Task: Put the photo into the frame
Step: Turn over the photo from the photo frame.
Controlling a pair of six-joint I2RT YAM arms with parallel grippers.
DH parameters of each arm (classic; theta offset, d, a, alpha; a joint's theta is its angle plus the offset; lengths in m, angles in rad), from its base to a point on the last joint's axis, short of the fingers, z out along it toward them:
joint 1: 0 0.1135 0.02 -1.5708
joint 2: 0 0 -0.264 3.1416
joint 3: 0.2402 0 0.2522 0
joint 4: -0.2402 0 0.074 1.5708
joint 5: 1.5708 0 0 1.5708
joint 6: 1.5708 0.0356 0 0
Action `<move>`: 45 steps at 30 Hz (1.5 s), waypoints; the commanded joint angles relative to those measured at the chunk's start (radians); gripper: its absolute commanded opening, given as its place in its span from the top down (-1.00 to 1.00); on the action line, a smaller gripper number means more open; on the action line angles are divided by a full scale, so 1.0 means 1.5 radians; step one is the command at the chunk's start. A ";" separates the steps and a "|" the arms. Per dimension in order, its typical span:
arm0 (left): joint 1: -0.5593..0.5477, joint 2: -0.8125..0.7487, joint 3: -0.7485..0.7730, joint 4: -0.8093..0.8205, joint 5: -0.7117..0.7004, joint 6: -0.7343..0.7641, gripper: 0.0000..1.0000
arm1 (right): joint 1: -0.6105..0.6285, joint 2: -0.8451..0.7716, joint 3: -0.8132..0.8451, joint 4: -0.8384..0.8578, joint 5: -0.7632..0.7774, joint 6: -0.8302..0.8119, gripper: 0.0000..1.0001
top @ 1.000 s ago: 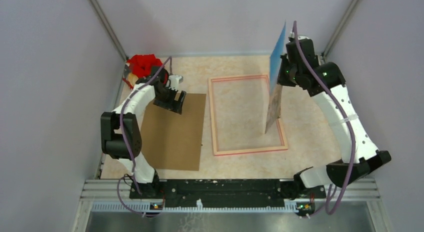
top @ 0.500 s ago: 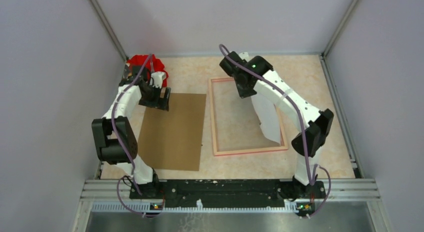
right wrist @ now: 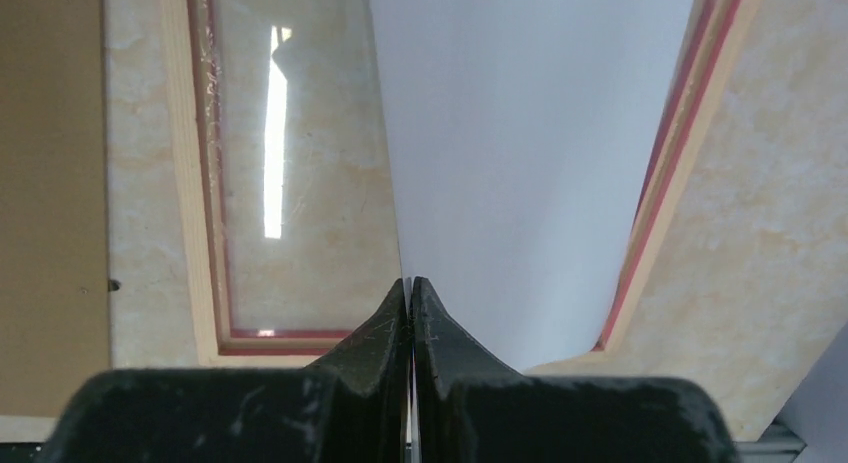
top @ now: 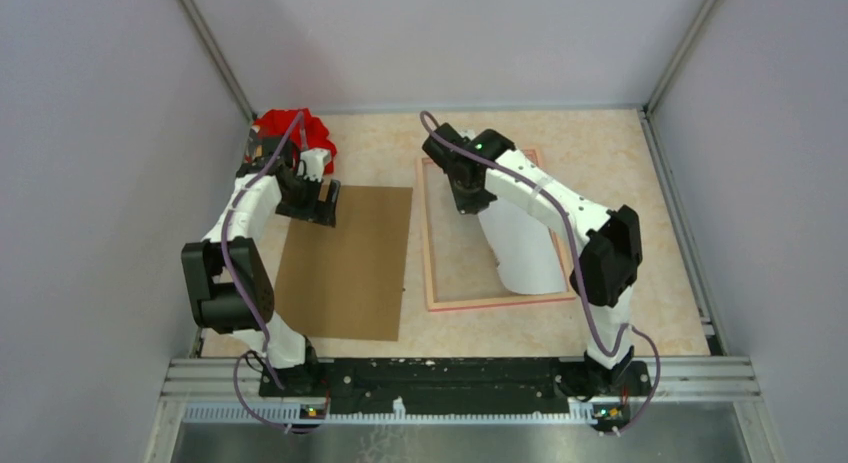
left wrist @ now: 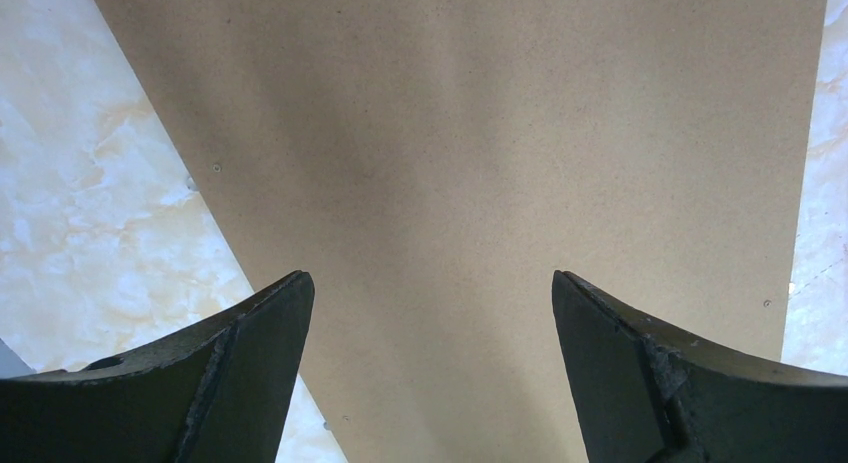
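The photo, pinched in your right gripper, may catch the frame rail and bend if you lower it crooked; your left gripper stands wide.

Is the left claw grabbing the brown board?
No, the left claw is wide open, and the brown board lies flat below the gap between its fingers.

photo print side hidden, red thing partly behind left arm, brown board cut by picture edges
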 commanded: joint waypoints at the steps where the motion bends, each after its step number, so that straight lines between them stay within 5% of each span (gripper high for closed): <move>1: 0.005 -0.031 -0.007 0.013 0.000 0.012 -0.91 | 0.019 -0.059 -0.086 0.073 -0.020 0.054 1.00; 9: 0.005 -0.032 0.001 0.007 0.007 0.012 -0.91 | 0.019 -0.104 -0.180 0.140 0.012 0.113 1.00; 40: 0.006 -0.041 -0.009 0.006 -0.003 0.024 -0.91 | 0.016 -0.025 -0.175 0.174 0.061 0.131 1.00; 45: 0.006 -0.042 -0.009 0.003 -0.007 0.030 -0.91 | 0.016 -0.009 -0.178 0.182 0.042 0.128 0.84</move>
